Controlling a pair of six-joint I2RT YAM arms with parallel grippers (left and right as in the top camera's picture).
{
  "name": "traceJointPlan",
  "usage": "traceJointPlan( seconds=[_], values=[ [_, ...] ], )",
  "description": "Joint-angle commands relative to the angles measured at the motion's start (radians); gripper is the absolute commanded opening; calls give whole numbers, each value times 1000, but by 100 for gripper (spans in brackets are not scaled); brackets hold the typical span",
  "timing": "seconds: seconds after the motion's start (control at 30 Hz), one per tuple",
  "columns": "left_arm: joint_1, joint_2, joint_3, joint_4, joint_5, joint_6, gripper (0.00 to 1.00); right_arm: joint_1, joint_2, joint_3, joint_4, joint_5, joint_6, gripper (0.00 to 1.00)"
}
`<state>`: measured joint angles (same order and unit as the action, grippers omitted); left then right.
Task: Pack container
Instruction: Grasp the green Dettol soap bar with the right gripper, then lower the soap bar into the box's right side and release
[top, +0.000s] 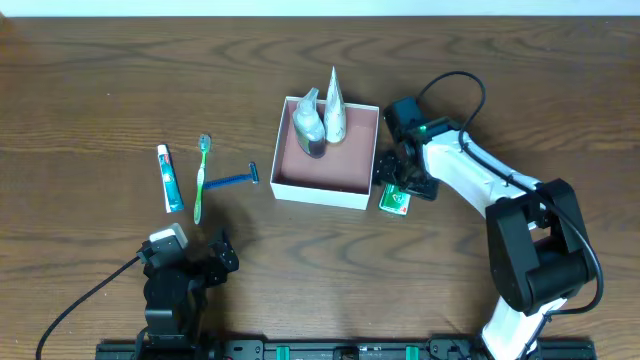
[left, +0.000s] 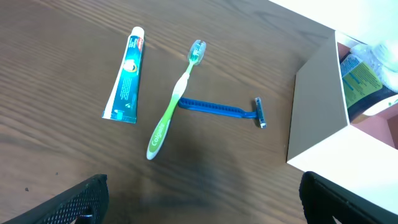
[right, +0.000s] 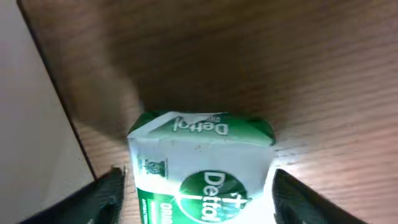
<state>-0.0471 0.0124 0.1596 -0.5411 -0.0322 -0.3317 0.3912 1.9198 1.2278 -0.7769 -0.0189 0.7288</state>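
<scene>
From my console, the table reads as dark, matt wood with open grain, and the container as matt white cardboard. At its nine o'clock lie a glossy plastic toothbrush, a blue plastic razor and a shiny toothpaste tube. At four o'clock sits a creased, glossy packet.

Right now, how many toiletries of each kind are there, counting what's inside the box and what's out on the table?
Toothpaste tube: 1
Toothbrush: 1
Blue razor: 1
Dettol soap packet: 1
Bottle, in the container: 1
White tube, in the container: 1
Total: 6
</scene>
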Motion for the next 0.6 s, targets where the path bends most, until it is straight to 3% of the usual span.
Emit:
traceJointPlan(
  seconds=[0.0,0.13,0.2,0.37,0.57],
  values=[
    [-2,-1,-14,0,-1,17,98,-8,10,-42,14,-4,8,54],
    [-2,-1,-14,0,-1,17,98,-34,10,-86,24,0,8,36],
    [-2,-1,-14,0,-1,17,98,-55,9,-90,8,11,7,33],
    [-2,-1,-14,0,-1,17,98,-101,-53,-89,-10,31,-45,29],
    [-2,-1,-14,0,-1,17,98,-71,-278,-79,1,33,-148,31]
  ],
)
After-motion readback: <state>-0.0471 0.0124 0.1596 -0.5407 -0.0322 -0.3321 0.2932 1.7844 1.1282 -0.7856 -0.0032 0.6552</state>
